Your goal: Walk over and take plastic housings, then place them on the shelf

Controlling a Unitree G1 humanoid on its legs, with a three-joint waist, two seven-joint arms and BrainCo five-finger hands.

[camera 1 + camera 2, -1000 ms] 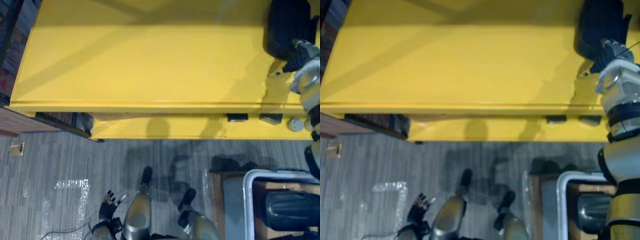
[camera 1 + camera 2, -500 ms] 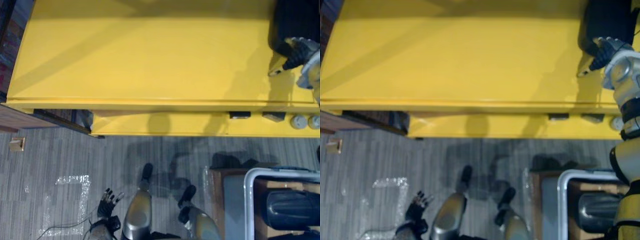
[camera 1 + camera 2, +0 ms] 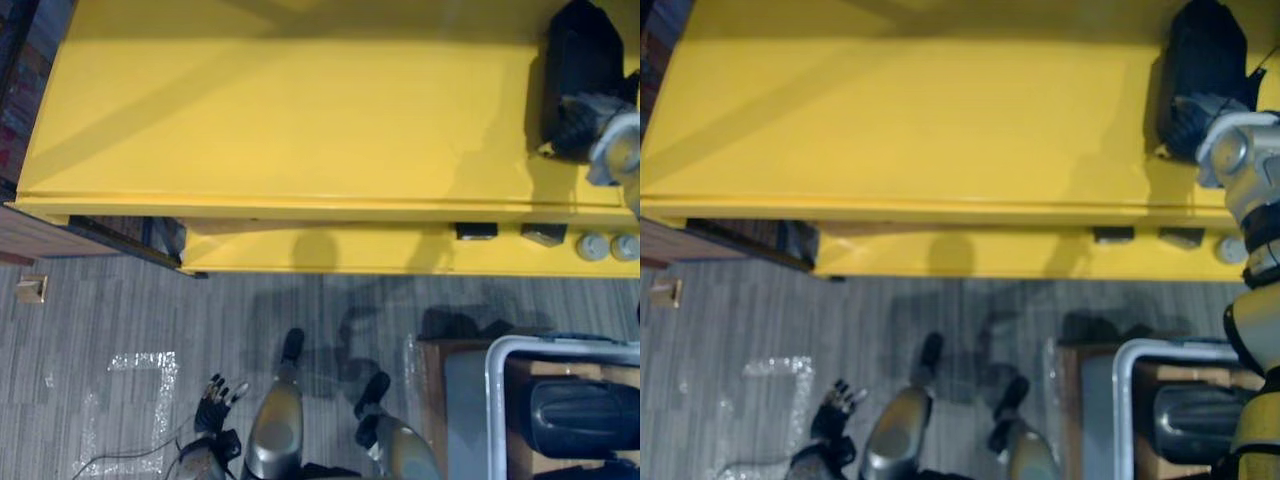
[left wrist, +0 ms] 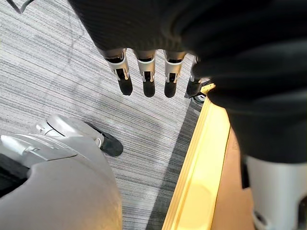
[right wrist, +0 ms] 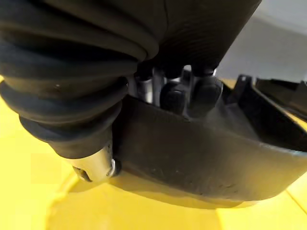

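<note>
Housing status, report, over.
Right hand shut on black housing, at yellow shelf's right end. Left hand open, low by the floor. Another housing waits in the bin.

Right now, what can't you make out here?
- Grip of the right hand on the black housing: right wrist view, hidden by the hand's cover and the housing's wall.
- The second housing in the bin: cut by the left eye view's right edge, partly behind the arm in the right eye view.

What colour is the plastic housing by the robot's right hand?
Black; the plastic housing shows best in the right eye view.
</note>
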